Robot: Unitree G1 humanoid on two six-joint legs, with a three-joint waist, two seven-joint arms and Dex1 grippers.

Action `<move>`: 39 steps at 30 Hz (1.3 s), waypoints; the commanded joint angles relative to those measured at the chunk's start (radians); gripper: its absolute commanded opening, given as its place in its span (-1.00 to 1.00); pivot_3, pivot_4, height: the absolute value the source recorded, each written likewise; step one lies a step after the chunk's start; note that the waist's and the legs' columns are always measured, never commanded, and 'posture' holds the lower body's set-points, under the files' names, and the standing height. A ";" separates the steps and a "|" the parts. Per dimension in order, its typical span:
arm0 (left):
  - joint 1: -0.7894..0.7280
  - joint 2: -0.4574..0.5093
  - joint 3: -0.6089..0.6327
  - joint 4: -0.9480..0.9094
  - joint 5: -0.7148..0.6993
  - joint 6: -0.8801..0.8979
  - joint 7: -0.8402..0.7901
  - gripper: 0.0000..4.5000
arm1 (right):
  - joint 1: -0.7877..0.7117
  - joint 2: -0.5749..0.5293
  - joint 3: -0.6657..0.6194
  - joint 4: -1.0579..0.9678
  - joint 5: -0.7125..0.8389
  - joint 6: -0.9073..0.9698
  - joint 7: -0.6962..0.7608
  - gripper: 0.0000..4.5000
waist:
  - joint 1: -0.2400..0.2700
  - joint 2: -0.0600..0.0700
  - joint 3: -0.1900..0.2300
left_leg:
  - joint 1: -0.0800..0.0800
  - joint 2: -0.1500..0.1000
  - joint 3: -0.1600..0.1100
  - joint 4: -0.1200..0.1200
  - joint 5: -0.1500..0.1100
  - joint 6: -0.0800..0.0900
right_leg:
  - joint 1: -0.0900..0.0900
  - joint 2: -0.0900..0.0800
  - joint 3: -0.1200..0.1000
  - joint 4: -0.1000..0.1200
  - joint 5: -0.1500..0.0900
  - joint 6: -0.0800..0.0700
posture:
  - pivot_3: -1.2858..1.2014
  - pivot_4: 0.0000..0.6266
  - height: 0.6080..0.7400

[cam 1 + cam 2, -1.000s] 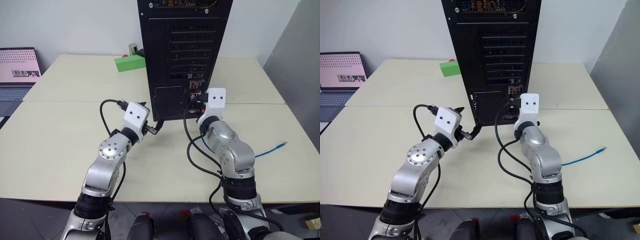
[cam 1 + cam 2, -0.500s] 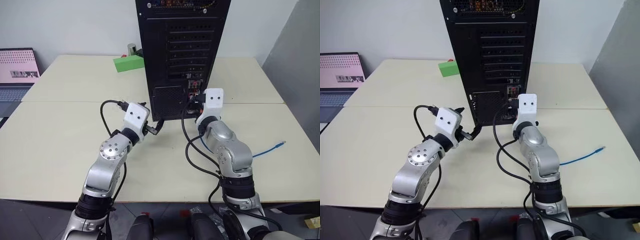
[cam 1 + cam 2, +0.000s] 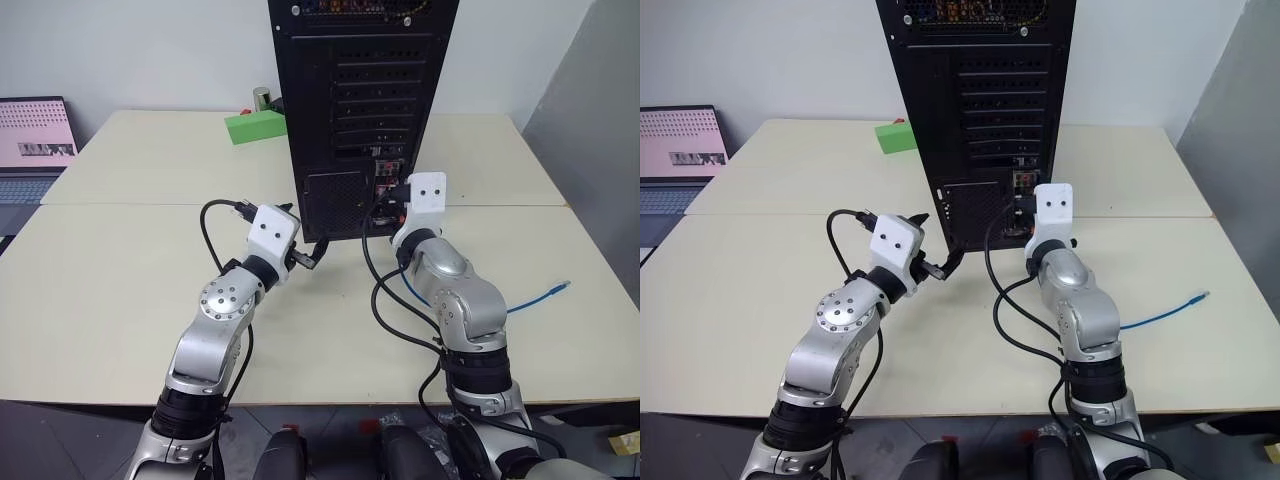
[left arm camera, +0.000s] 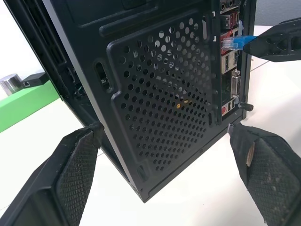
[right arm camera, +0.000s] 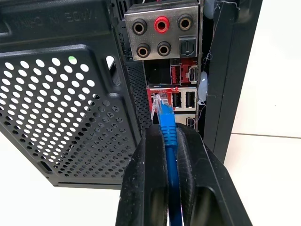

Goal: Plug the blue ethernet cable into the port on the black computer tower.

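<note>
so the black computer tower (image 3: 360, 110) stands upright on the pale surface (image 3: 120, 290) with its back facing the robot; the right pincer (image 5: 170, 136) is clamped on the blue ethernet cable (image 5: 165, 120) just behind the clear plug, which sits right up at the red-framed ports on the connector strip, can't tell if it's actually seated; the rest of the cable trails off across the surface to the right (image 3: 540, 297); the left pincer (image 3: 312, 256) has its fingers (image 4: 70, 174) spread wide apart, holding nothing, near the tower's lower vent corner; green box (image 3: 255, 127) behind, laptop (image 3: 35, 145) far left
</note>
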 commanded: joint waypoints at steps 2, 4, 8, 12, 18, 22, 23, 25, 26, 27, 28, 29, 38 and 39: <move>0.000 -0.006 0.010 -0.018 0.006 -0.023 0.001 1.00 | -0.033 0.005 0.013 -0.015 -0.013 -0.025 0.001 -1.00 | 0.000 0.000 0.000 | 0.000 0.000 0.000 0.000 0.000 0.000 | 0.000 0.000 0.000 0.000 0.000 0.000 | 0.03 -0.52 1.00; 0.000 -0.006 0.009 -0.018 0.007 -0.024 0.001 1.00 | -0.039 0.005 0.015 -0.007 -0.016 -0.027 0.001 -1.00 | 0.000 0.000 0.000 | 0.000 0.000 0.000 0.000 0.000 0.000 | 0.000 0.000 0.000 0.000 0.000 0.000 | 0.03 -0.52 1.00; 0.000 -0.009 0.007 -0.016 0.010 -0.028 0.003 1.00 | -0.049 0.005 0.019 0.005 -0.025 -0.028 0.007 -1.00 | 0.000 0.000 0.000 | 0.000 0.000 0.000 0.000 0.000 0.000 | 0.000 0.000 0.000 0.000 0.000 0.000 | 0.03 -0.52 1.00; 0.001 -0.013 0.004 -0.012 0.015 -0.036 0.004 1.00 | -0.058 0.005 0.028 0.011 -0.036 -0.028 0.014 -1.00 | -0.003 0.000 0.000 | 0.000 0.000 0.000 0.000 0.000 0.000 | 0.000 0.000 0.000 0.000 0.000 0.000 | 0.03 -0.52 1.00; 0.000 -0.020 0.005 -0.007 0.019 -0.045 0.006 1.00 | -0.098 0.035 0.004 -0.004 -0.015 0.000 0.003 -1.00 | -0.012 0.000 0.000 | 0.000 0.000 0.000 0.000 0.000 0.000 | 0.000 0.000 0.000 0.000 0.000 0.000 | 0.03 -0.52 1.00; -0.001 -0.025 0.006 -0.005 0.020 -0.049 0.008 1.00 | -0.124 0.067 -0.018 -0.016 0.003 0.026 -0.003 -1.00 | -0.019 0.000 0.000 | 0.000 0.000 0.000 0.000 0.000 0.000 | -0.001 0.001 0.000 0.001 0.000 0.000 | 0.03 -0.52 1.00; -0.001 -0.026 0.006 -0.004 0.021 -0.048 0.009 1.00 | -0.129 0.073 -0.024 -0.017 0.005 0.030 -0.004 -1.00 | -0.020 0.000 0.000 | 0.000 0.001 0.000 0.000 0.000 0.000 | -0.001 0.001 0.001 0.001 0.000 0.000 | 0.03 -0.52 1.00; -0.001 -0.029 0.005 -0.006 0.022 -0.048 0.010 1.00 | -0.139 0.083 -0.030 -0.013 0.008 0.035 -0.006 -1.00 | -0.021 0.000 0.000 | 0.000 0.001 0.000 0.000 0.000 0.000 | -0.002 0.001 0.001 0.001 0.000 0.000 | 0.03 -0.52 1.00; 0.000 -0.030 0.005 -0.006 0.022 -0.048 0.010 1.00 | -0.145 0.087 -0.032 -0.007 0.008 0.034 -0.005 -1.00 | -0.022 0.000 0.000 | -0.001 0.001 0.000 0.000 0.000 0.000 | -0.002 0.001 0.001 0.001 0.000 0.000 | 0.03 -0.52 1.00; 0.000 -0.031 0.005 -0.006 0.022 -0.048 0.010 1.00 | -0.150 0.090 -0.032 -0.001 0.008 0.033 -0.003 -1.00 | -0.022 0.000 0.000 | -0.001 0.001 0.000 0.000 0.000 0.000 | -0.003 0.001 0.001 0.001 0.000 0.000 | 0.03 -0.52 1.00; -0.001 -0.032 0.005 -0.005 0.023 -0.048 0.010 1.00 | -0.154 0.091 -0.031 0.006 0.007 0.030 -0.002 -1.00 | -0.024 0.000 0.000 | -0.002 0.001 0.000 0.000 0.000 0.000 | -0.004 0.001 0.001 0.001 0.000 0.000 | 0.03 -0.52 1.00; -0.002 -0.032 0.005 -0.005 0.024 -0.048 0.010 1.00 | -0.156 0.093 -0.031 0.014 0.004 0.026 -0.001 -1.00 | -0.025 0.000 0.000 | -0.002 0.001 0.000 0.000 0.000 0.000 | -0.004 0.001 0.001 0.001 0.000 0.000 | 0.03 -0.52 1.00; 0.001 -0.038 0.005 -0.011 0.028 -0.047 0.013 1.00 | -0.185 0.073 0.004 0.077 -0.035 -0.019 0.006 -1.00 | -0.042 0.000 0.000 | -0.003 0.001 0.000 0.000 0.000 0.000 | -0.006 0.001 0.002 0.003 0.000 0.000 | 0.03 -0.52 1.00; 0.003 -0.040 0.005 -0.012 0.029 -0.047 0.014 1.00 | -0.187 0.074 0.006 0.081 -0.037 -0.022 0.007 -1.00 | -0.043 0.000 0.000 | -0.003 0.001 0.001 0.000 0.000 0.000 | -0.006 0.001 0.002 0.004 0.000 0.000 | 0.03 -0.52 1.00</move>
